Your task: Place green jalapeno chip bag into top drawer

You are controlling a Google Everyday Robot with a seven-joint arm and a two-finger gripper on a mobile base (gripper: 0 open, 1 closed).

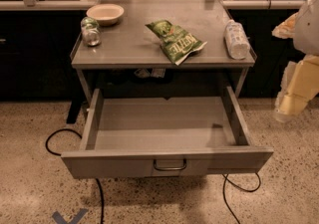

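In the camera view, a grey metal surface (129,44) stands in the middle, and the top drawer (164,123) under it is pulled out wide toward 6 o'clock. Its inside is a flat grey floor with low walls. On its front panel, a small loop handle (169,165) sits at the centre.

The green jalapeno chip bag (174,41) lies flat on the surface, a little to the 3 o'clock side of the centre. It is not in the drawer. Its long axis runs from 10 o'clock to 4 o'clock, and its pale end points to 4 o'clock, close to the front edge. Nothing touches it.

At 11 o'clock on the surface stands a pale bowl (105,14). Just beside it, toward 7 o'clock, is a small can (90,31) with a green top. At 3 o'clock, near the right edge, a white plastic bottle (236,40) lies on its side, apart from the bag.

The pincer (293,102) hangs at the 3 o'clock border of the view, at the low end of the pale arm. It is outside the surface, beside the right wall of the drawer and well apart from the bag. It is released; it grasps nothing that I can see.

On the speckled floor (279,198), dark cables (55,138) run under the drawer at 8 o'clock and at 5 o'clock.
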